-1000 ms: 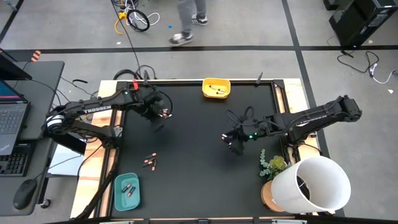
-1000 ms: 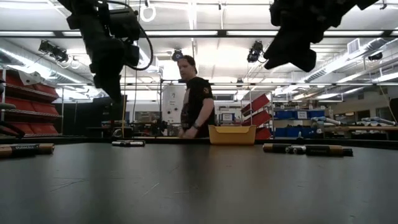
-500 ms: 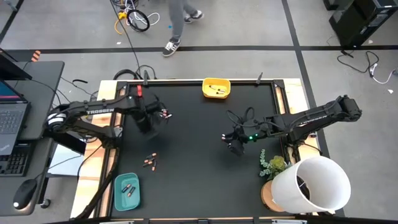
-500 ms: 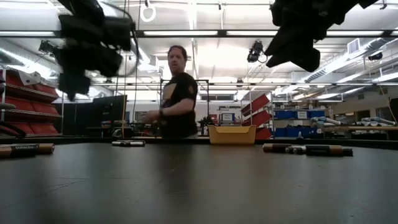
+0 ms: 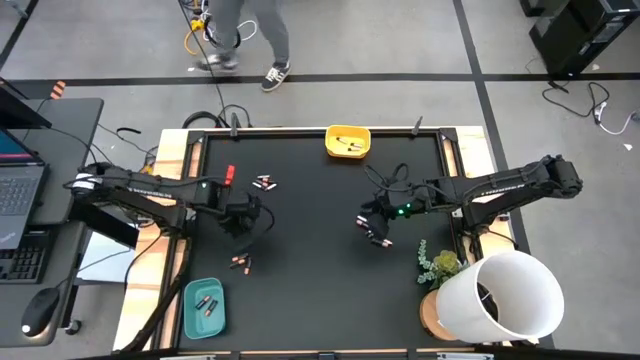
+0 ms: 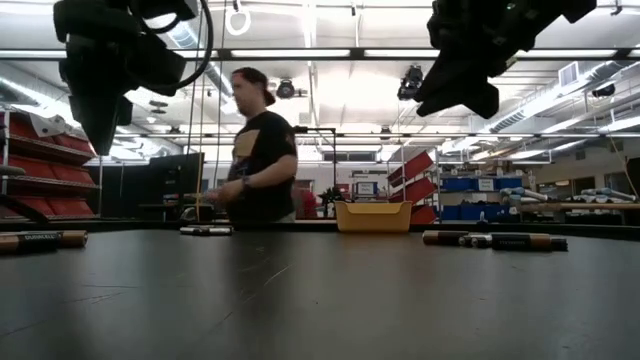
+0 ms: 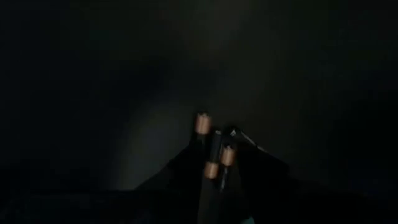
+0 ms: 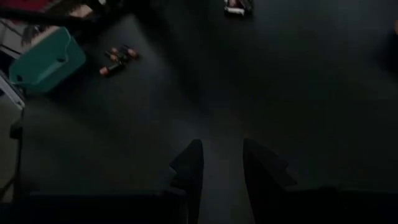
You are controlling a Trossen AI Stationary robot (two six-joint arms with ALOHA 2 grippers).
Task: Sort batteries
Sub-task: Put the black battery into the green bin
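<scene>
Four copper-and-black batteries (image 5: 240, 263) lie side by side on the black mat (image 5: 310, 280), toward its near left. My left gripper (image 5: 243, 218) hangs open above the mat just on their far side, pointing steeply down. In the left wrist view the same batteries (image 7: 211, 149) show on the mat in the gap at my fingertips (image 7: 225, 132). A few silvery, red-ended batteries (image 5: 263, 183) lie farther back. My right gripper (image 5: 374, 230) hovers open over the mat's right half (image 8: 221, 146), holding nothing.
A teal tray (image 5: 192, 322) with batteries sits at the near left corner. A yellow tray (image 5: 333, 150) with batteries stands at the far edge. More batteries (image 6: 490, 240) lie on the mat's right. A plant (image 5: 438, 265) and a white bucket (image 5: 505, 295) stand off the mat's right side. A person (image 6: 255, 150) walks behind the table.
My left gripper has swung away from the silvery batteries toward the table's near edge, rolling at the wrist, and now hangs by the copper-and-black group. The silvery batteries stay on the mat. The person behind the table has walked to the left.
</scene>
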